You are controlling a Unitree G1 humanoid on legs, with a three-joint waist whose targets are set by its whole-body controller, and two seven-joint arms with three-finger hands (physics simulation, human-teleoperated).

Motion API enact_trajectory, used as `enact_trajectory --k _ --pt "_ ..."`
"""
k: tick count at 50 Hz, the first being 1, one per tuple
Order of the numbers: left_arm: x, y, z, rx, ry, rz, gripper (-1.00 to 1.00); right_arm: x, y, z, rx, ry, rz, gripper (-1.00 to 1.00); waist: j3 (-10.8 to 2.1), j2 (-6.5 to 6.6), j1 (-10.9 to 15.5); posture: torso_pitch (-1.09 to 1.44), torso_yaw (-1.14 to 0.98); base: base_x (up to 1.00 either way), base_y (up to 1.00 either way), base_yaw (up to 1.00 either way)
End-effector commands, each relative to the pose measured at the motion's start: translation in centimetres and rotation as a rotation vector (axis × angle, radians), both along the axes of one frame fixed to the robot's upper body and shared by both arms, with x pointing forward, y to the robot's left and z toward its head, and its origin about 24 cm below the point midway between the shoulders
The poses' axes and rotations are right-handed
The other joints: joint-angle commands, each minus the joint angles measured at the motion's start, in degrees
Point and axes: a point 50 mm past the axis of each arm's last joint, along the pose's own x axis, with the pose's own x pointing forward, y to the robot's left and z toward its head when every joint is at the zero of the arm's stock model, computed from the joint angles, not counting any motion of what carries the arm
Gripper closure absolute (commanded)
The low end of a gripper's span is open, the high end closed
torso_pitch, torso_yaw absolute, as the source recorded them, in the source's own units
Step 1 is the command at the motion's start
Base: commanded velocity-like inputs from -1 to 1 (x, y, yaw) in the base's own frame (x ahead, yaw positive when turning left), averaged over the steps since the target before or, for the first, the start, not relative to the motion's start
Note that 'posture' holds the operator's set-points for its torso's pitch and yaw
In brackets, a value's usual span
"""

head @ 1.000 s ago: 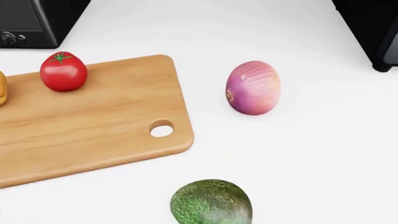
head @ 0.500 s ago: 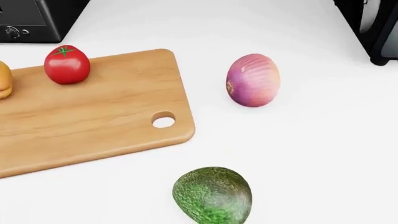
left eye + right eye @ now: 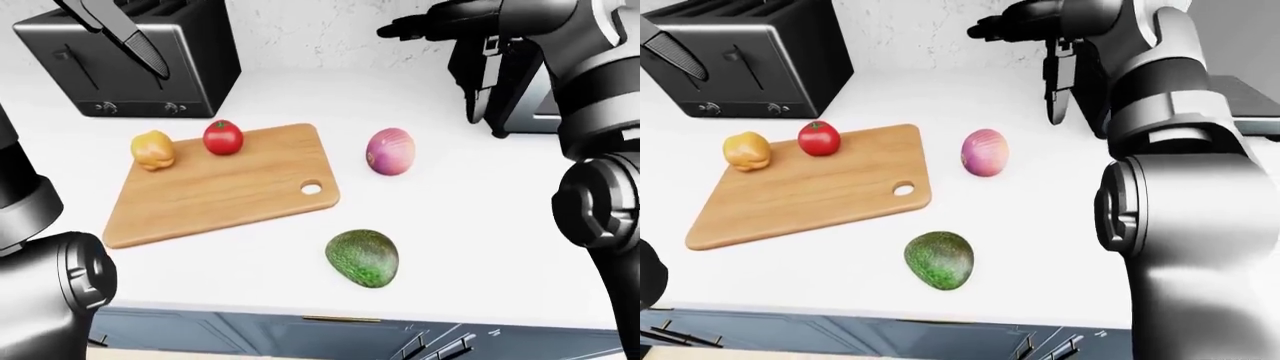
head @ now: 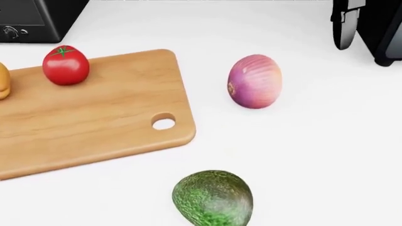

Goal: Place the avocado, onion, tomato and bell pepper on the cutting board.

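The wooden cutting board (image 3: pixel 215 191) lies on the white counter at the left of the left-eye view. The red tomato (image 3: pixel 222 138) stands on its upper edge, and the yellow bell pepper (image 3: pixel 152 150) sits at its upper-left corner. Right of the board, the purple onion (image 3: pixel 390 151) rests on the counter. Below it, near the counter's edge, lies the green avocado (image 3: pixel 363 257). My right hand (image 3: pixel 455 71) hangs open above and right of the onion, holding nothing; one finger (image 4: pixel 342 28) shows in the head view. A finger of my left hand (image 3: pixel 125 34) points down at the top left, holding nothing.
A black toaster (image 3: pixel 130 67) stands above the board at the top left. A dark appliance (image 3: pixel 525 101) stands at the right, behind my right hand. The counter's edge runs along the bottom, with blue-grey drawers (image 3: pixel 300 334) below it.
The head view shifted a little at first, so everything slid up. A finger of my right hand has since come down into its top right corner. The vegetables have not moved.
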Motion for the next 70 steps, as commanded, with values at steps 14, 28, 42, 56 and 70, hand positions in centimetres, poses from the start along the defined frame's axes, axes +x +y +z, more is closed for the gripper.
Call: enact_trajectory --k 14,28,42,56,70 --pt "-1.0 0.1 1.0 -0.011 -0.067 0.001 -1.0 -0.1 2.2 1.3 0.009 -0.047 0.046 -1.0 -1.96 0.26 -0.1 0.0 0.0 0.0 0.0 0.0" --pt "-1.0 0.3 0.8 -0.009 -0.062 0.003 -1.0 0.2 3.6 -0.2 -0.01 -0.008 0.08 -1.0 -1.97 0.39 -0.2 0.0 0.0 0.0 0.0 0.0" --pt "-1.0 0.4 0.5 -0.01 -0.055 0.005 -1.0 0.6 4.3 -1.5 -0.029 0.013 0.089 -1.0 -2.07 0.54 -0.2 0.0 0.0 0.0 0.0 0.0" --pt "-1.1 0.3 0.7 -0.009 -0.056 0.004 -1.0 0.7 4.6 -2.9 -0.05 0.069 0.107 -1.0 -2.14 0.58 -0.2 0.0 0.0 0.0 0.0 0.0" --pt "-1.1 0.5 0.6 -0.012 -0.057 0.006 -1.0 0.7 4.8 -4.1 -0.106 0.144 0.098 -1.0 -2.23 0.62 -0.3 0.0 0.0 0.0 0.0 0.0"
